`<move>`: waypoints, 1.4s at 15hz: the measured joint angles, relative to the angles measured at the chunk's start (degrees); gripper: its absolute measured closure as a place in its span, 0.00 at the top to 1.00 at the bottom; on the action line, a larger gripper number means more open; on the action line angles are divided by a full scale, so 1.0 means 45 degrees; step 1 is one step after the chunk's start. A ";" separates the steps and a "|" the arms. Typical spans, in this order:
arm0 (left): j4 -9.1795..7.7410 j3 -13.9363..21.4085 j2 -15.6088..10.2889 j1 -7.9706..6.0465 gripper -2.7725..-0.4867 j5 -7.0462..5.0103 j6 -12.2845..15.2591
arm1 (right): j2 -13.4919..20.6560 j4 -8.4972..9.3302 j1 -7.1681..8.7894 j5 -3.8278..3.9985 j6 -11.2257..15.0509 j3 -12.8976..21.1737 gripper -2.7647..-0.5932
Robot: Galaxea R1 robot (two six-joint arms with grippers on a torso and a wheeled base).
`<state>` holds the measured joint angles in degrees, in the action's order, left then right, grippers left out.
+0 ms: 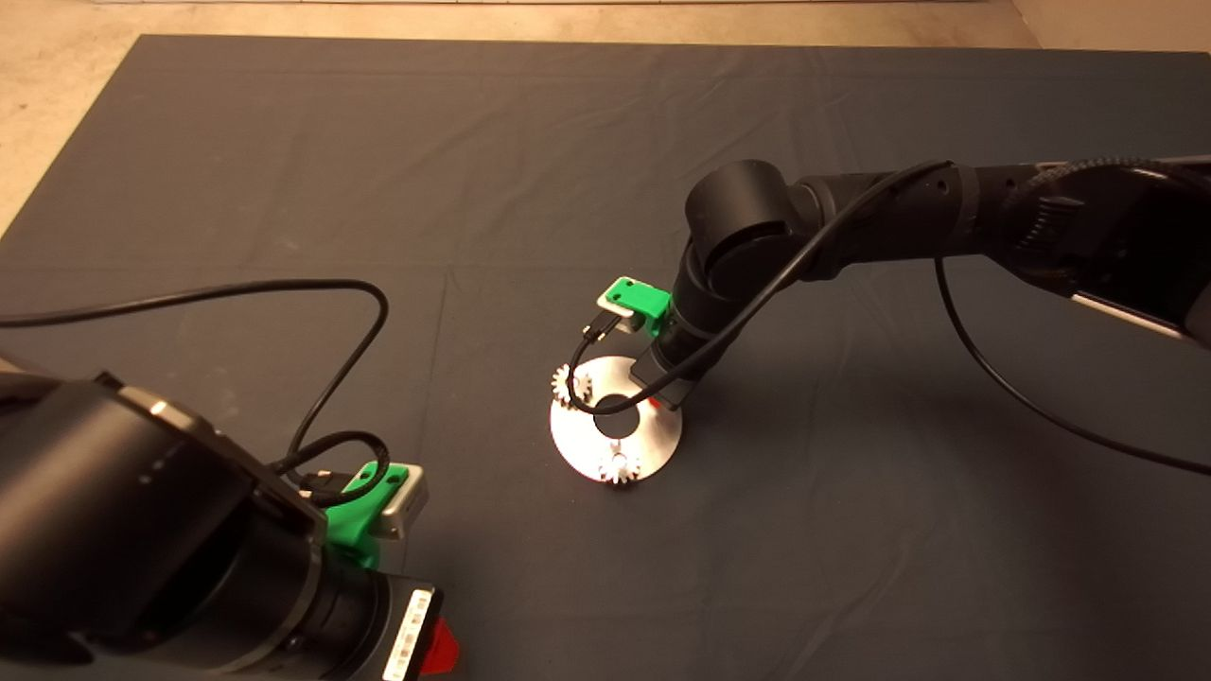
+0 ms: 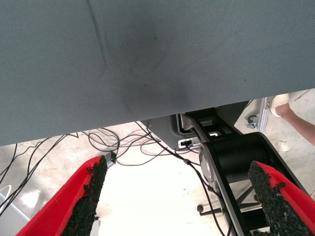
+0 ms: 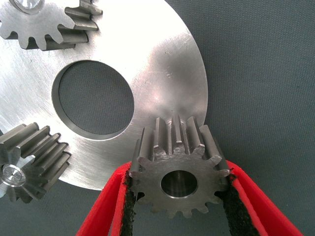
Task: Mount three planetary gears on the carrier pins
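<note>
Gear (image 3: 178, 179) number three sits clamped between the black pads of the right hand (image 3: 179, 196), its centre hole facing the wrist camera, held at the rim of the disc (image 3: 162, 64). The two other gears (image 3: 47, 22) (image 3: 29, 167) are already seated on their carrier pins (image 3: 12, 173), one each side of the disc's central hole. Seen from above, the right arm (image 1: 757, 246) reaches in over the disc (image 1: 577, 445) on the bench's dark mat (image 1: 851, 530), hiding the held gear. The left hand (image 2: 179, 201) waits at the lower left edge, fingers (image 2: 91, 189) spread wide with nothing between them; floor cables and a person's leg (image 2: 300, 115) show beyond the mat
</note>
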<state>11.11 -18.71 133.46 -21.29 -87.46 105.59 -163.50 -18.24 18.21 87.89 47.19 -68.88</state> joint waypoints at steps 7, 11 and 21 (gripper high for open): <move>0.0000 0.0000 0.0000 -0.0001 0.68 -0.0005 0.0000 | -0.0003 0.0000 0.0005 0.0014 0.0000 0.0000 0.22; 0.0000 0.0000 0.0000 0.0000 0.68 -0.0005 0.0000 | -0.0008 0.0000 0.0002 0.0021 0.0000 0.0000 0.23; 0.0000 0.0000 0.0000 -0.0001 0.68 0.0000 0.0000 | -0.0003 0.0012 0.0008 0.0005 0.0000 0.0005 0.32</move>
<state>11.11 -18.71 133.46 -21.30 -87.46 105.59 -163.51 -18.18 18.25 87.92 47.19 -68.85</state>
